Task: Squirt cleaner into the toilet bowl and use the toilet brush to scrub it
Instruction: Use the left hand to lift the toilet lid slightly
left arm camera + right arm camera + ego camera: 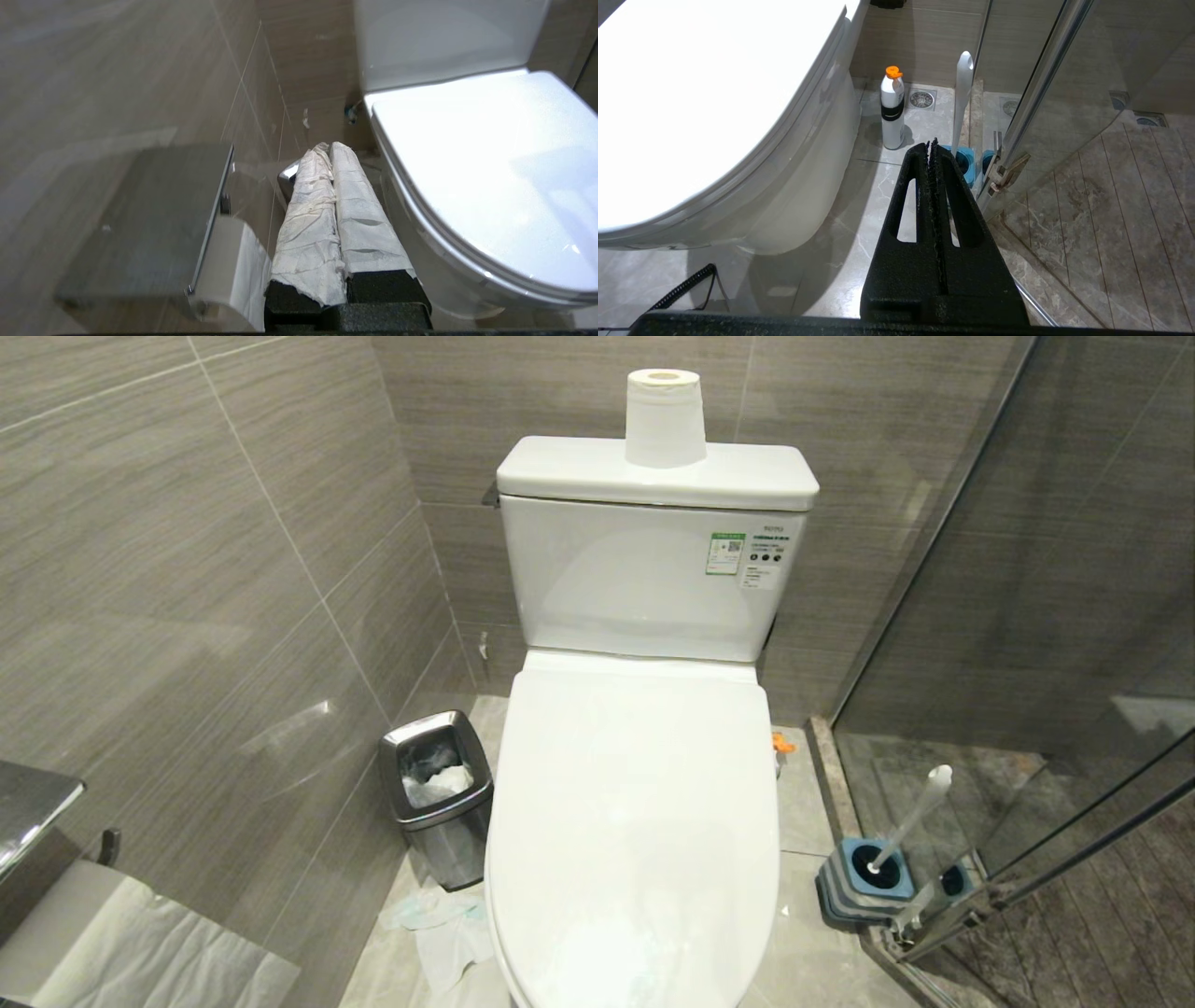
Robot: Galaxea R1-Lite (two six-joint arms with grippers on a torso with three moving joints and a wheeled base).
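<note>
**Fingers shut and empty, lid down: nothing of the job begun**

Fingers of both grippers are pressed together with nothing between them. The left gripper [327, 149], its fingers wrapped in white paper, shows at lower centre of the left wrist view, between a wall paper holder [154, 219] and the toilet [467, 163]. The right gripper [933, 144] shows at lower centre of the right wrist view, pointing toward the brush [962, 98] and the cleaner bottle [893, 109]. Neither arm appears in the head view.

By my reading the task stands at its start. The toilet lid [635, 803] lies flat over the bowl, filling the centre of the head view, so lifting it comes first. The white bottle with its orange cap stands untouched on the floor by the toilet's base. The brush [910, 817] leans in its blue holder [864, 882] at lower right of the head view, beside the glass shower door [1027, 616]. Squirting and scrubbing are all still to do.

Floor is pale glossy tile [812, 933]; walls are grey striped tile [187, 569]. A steel bin [439, 803] sits left of the toilet, with crumpled paper [439, 924] on the floor before it. A paper roll [665, 418] stands on the tank [635, 579]
</note>
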